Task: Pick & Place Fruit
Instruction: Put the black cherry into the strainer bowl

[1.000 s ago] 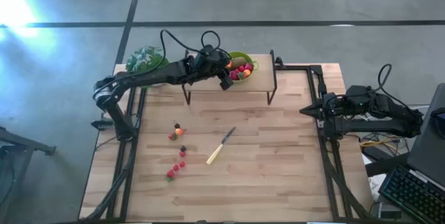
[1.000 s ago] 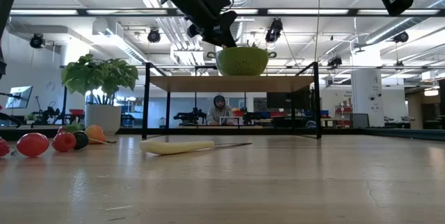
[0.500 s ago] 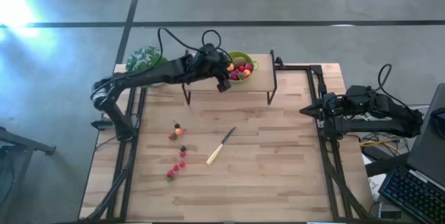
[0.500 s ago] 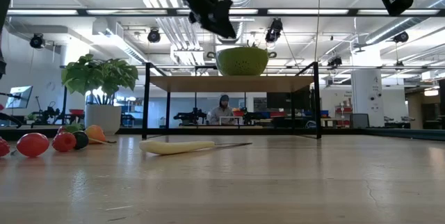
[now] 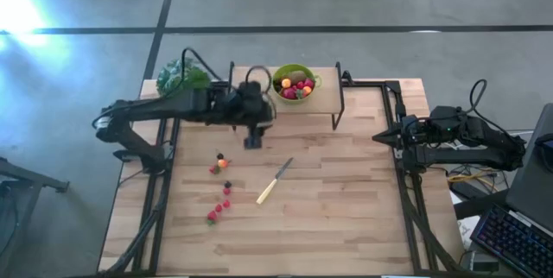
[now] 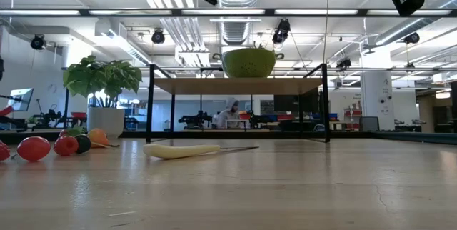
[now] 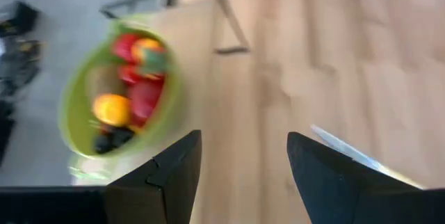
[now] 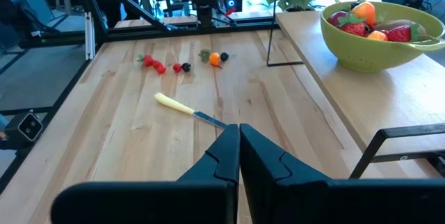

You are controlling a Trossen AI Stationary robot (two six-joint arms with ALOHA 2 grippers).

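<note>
A green bowl (image 5: 294, 84) holding red, orange and dark fruit (image 7: 128, 88) stands on a raised wooden shelf (image 5: 324, 101) at the table's far edge. More small fruit (image 5: 221, 188) lies loose on the table's left half, seen also in the right wrist view as fruit (image 8: 182, 65). My left gripper (image 5: 251, 142) hangs open and empty above the table, nearer than the shelf and between the bowl and the loose fruit; its fingers (image 7: 163, 179) hold nothing. My right gripper (image 8: 238, 147) is shut and waits at the table's right edge (image 5: 381, 138).
A pale-handled knife (image 5: 275, 181) lies mid-table, right of the loose fruit. A leafy potted plant (image 5: 181, 75) stands at the far left corner. The shelf's black legs (image 5: 337, 121) stand on the table. A person is in the room beyond (image 6: 227, 114).
My left gripper has drawn back from the bowl's rim toward the table's near edge and a little left, and has risen: in the low view it has nearly left the top of the picture. The bowl and the loose fruit have stayed where they were.
</note>
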